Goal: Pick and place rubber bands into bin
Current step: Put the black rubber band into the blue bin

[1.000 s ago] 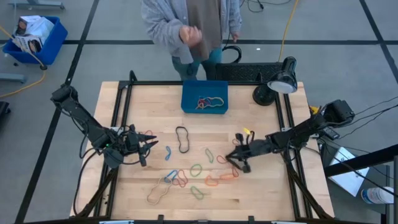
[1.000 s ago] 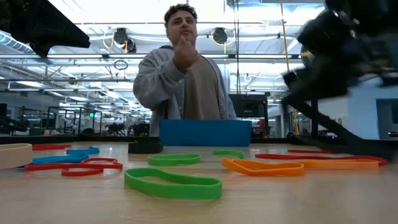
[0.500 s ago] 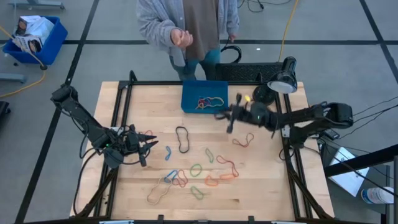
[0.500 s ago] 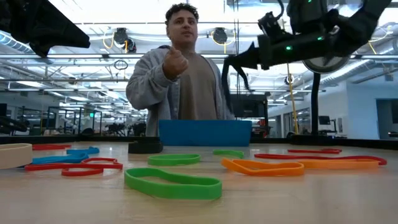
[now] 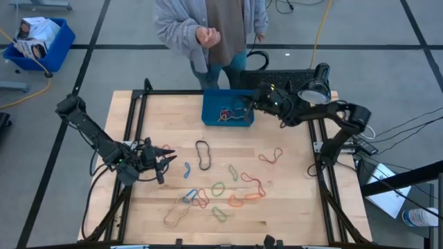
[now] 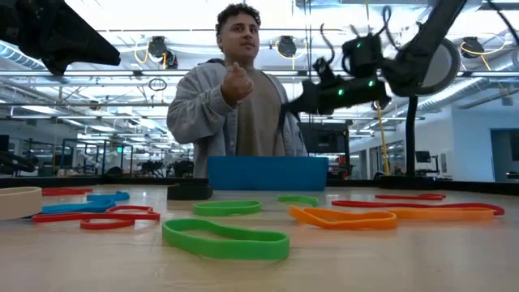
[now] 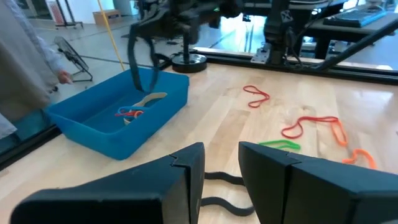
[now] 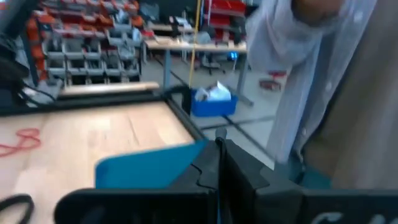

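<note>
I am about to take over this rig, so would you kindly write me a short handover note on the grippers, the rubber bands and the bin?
Right gripper: shut on a dark rubber band, hanging above the right end of the bin, not yet released.
Left gripper: part open, holding nothing, waiting low at the table's left side.
Done: a few bands lie in the bin at the table's far edge.
Left: about a dozen loose bands remain on the table, mostly centre and near side, one red to the right.
A person stands just behind the bin.

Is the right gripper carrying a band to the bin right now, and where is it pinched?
Yes: the right gripper, shut, holds a dark band by its top, dangling over the bin.
</note>
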Motion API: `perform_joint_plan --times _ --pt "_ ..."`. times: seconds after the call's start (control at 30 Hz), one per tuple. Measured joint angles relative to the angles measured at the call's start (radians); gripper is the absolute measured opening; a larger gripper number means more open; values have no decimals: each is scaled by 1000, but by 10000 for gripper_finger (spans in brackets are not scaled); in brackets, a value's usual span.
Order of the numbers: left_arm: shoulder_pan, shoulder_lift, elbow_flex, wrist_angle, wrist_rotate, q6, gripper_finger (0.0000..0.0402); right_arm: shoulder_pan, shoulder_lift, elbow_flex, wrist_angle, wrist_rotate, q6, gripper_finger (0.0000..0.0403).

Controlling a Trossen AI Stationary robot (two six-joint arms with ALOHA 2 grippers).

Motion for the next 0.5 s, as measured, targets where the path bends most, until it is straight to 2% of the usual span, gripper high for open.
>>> perform_joint_plan --times 0.23,0.4,0.5 --pt "0 0 0 -1 13 0 106 -35 120 3 -32 0 34 54" --pt "0 0 0 -1 19 0 106 -41 123 3 -125 6 25 126" --pt "0 0 0 -1 19 0 106 -40 60 3 -265 64 -9 173"
